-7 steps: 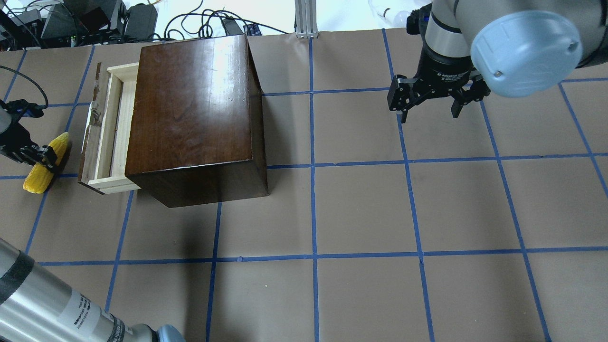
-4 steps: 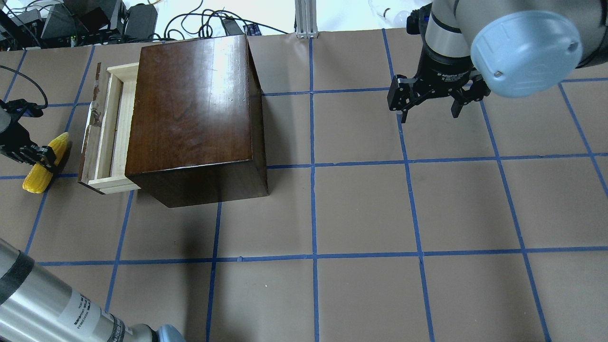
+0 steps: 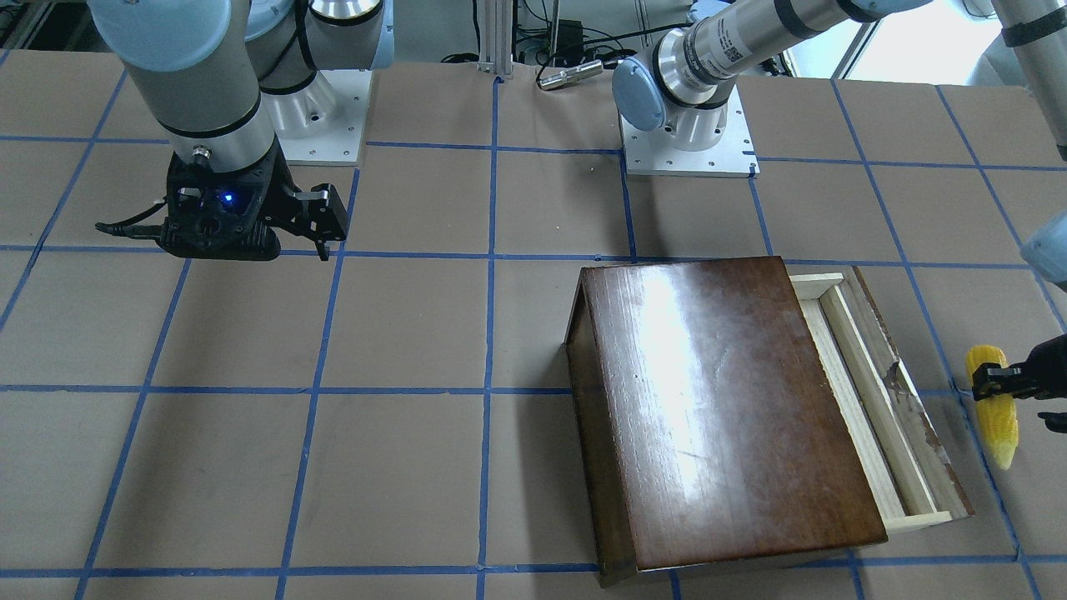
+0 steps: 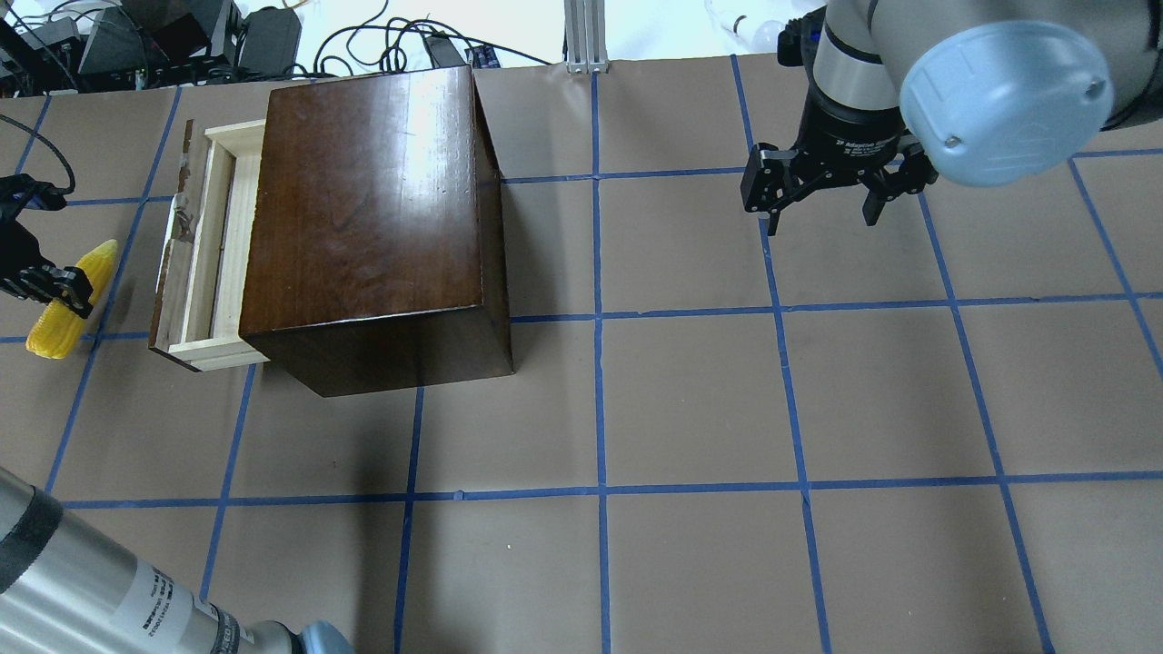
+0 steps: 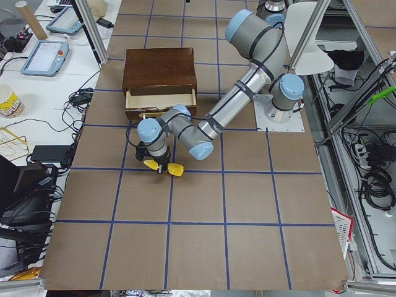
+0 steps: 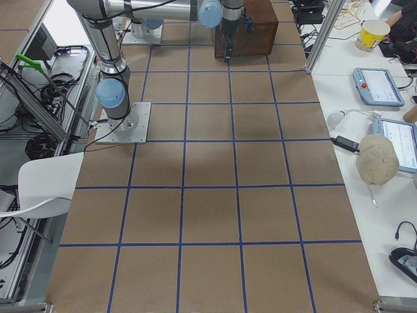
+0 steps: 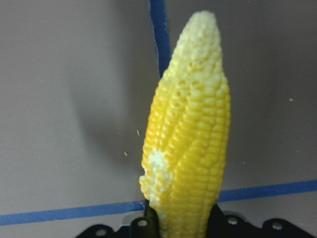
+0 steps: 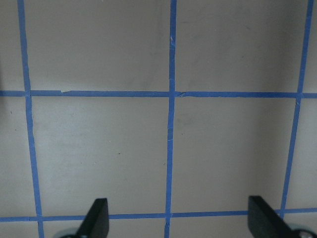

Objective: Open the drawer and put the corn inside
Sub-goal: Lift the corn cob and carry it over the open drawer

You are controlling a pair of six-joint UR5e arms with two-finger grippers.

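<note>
The corn (image 4: 77,292) is a small yellow cob, held crosswise in my left gripper (image 4: 56,287) at the table's far left, a little left of the drawer. The left wrist view shows the corn (image 7: 188,139) clamped at its lower part between the fingers, tip pointing away, its shadow on the paper below. The drawer (image 4: 214,245) of pale wood stands pulled out from the dark-brown box (image 4: 363,200), its scuffed front panel facing the corn. It shows empty in the front-facing view (image 3: 867,392). My right gripper (image 4: 822,211) is open and empty, far to the right.
Brown paper with a blue tape grid covers the table (image 4: 690,409). Cables and equipment (image 4: 136,41) lie beyond the far edge behind the box. My left arm's forearm (image 4: 109,581) crosses the near left corner.
My left gripper has risen a little with the corn, still about as far from the drawer front. The right arm, the box and the drawer have not moved.
</note>
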